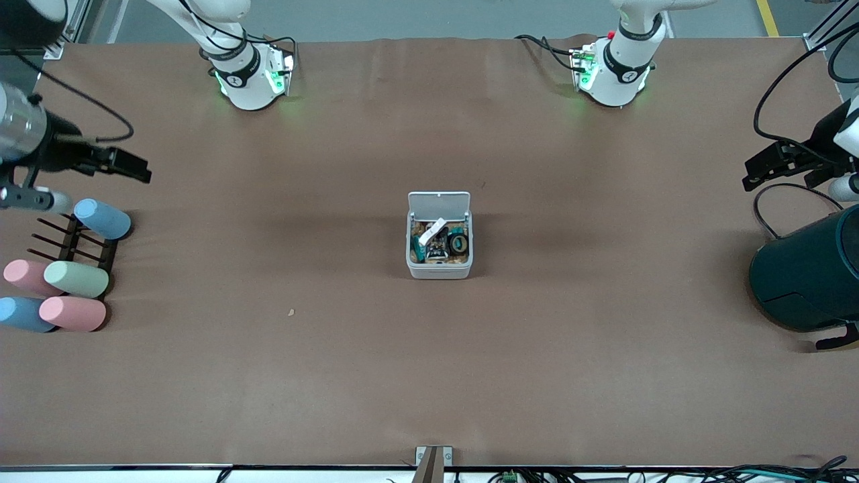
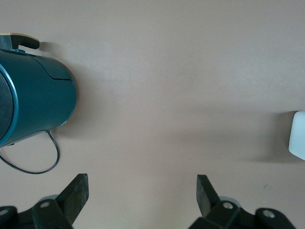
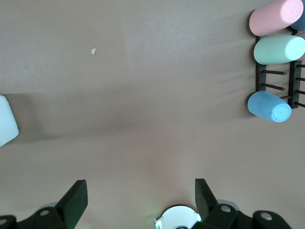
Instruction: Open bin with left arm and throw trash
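The white bin [image 1: 439,270] stands mid-table with its lid [image 1: 439,201] swung up and open. Inside lie a white folded scrap [image 1: 433,232], a black tape ring [image 1: 460,243] and a crumpled dark wrapper [image 1: 435,251]. My left gripper [image 1: 750,173] is open and empty, in the air at the left arm's end of the table, well away from the bin. My right gripper [image 1: 144,171] is open and empty at the right arm's end. The left wrist view shows its open fingers [image 2: 142,183] and an edge of the bin [image 2: 298,136]. The right wrist view shows its open fingers [image 3: 141,188] and a bin corner [image 3: 5,119].
A large dark teal cylinder [image 1: 809,275] stands at the left arm's end, also in the left wrist view [image 2: 38,100]. Several pastel cylinders [image 1: 74,278] on a black rack [image 1: 70,245] sit at the right arm's end. A tiny pale crumb [image 1: 291,312] lies on the brown table.
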